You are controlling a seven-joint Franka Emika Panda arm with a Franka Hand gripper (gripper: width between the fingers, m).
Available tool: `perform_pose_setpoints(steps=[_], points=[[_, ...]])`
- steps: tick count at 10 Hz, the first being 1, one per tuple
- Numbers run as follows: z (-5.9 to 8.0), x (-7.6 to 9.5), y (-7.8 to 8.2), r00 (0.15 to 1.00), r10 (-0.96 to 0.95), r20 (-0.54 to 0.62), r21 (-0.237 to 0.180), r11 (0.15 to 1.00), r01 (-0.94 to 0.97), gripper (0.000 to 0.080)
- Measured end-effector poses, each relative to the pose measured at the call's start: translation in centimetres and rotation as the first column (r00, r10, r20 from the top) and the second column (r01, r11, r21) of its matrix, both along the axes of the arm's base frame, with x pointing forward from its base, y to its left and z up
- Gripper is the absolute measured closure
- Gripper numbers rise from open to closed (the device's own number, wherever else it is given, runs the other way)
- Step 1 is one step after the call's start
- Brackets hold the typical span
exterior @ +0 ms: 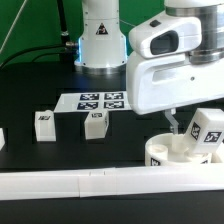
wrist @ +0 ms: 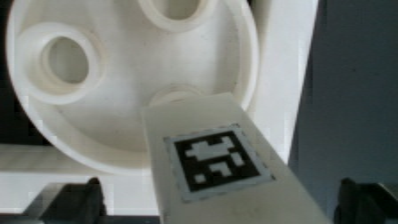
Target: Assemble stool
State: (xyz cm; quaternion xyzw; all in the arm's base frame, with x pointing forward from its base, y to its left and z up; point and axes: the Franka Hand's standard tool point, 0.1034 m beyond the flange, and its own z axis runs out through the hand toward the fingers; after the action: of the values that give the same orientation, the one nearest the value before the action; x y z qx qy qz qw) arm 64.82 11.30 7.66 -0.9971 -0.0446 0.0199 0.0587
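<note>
Black tabletop [exterior: 25,100] is carrying everything, with the robot's base [exterior: 100,40] sitting at the back. The stool's thick round seat [exterior: 163,152] is lying at the exterior view's right, just behind the long white rail [exterior: 90,182]. One blocky leg [exterior: 207,131] is sticking up from it, leaning a bit. A loose leg [exterior: 43,123] and a second loose leg [exterior: 96,124] are sitting near the marker board [exterior: 100,100], well apart from the seat. The wrist view is showing what the outside cam isn't: smooth round recesses in the seat's face and the leg's square black-and-white tag up close. The gripper [wrist: 219,198] is hanging spread wide, with a dark finger [wrist: 71,200] on either side of the leg and gaps showing, so it's gripping nothing. Everything's looking like matte white plastic.
</note>
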Motion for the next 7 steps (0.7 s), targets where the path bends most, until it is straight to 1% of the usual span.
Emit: perform_pose_setpoints(steps=[1,2,3,7], points=[[-0.01,-0.01,0.02,1.000,-0.004,-0.001,0.000,1.000,0.004,0.0276],[-0.01,-0.02,0.09,0.999,-0.041,-0.005,0.000,0.999,0.041,0.0276],[0.00,-0.03,-0.12,0.991,-0.133,-0.016,-0.008,0.991,0.132,0.0459],[-0.03,0.05,-0.30,0.939,-0.343,-0.033,-0.023,0.939,0.342,0.0459]])
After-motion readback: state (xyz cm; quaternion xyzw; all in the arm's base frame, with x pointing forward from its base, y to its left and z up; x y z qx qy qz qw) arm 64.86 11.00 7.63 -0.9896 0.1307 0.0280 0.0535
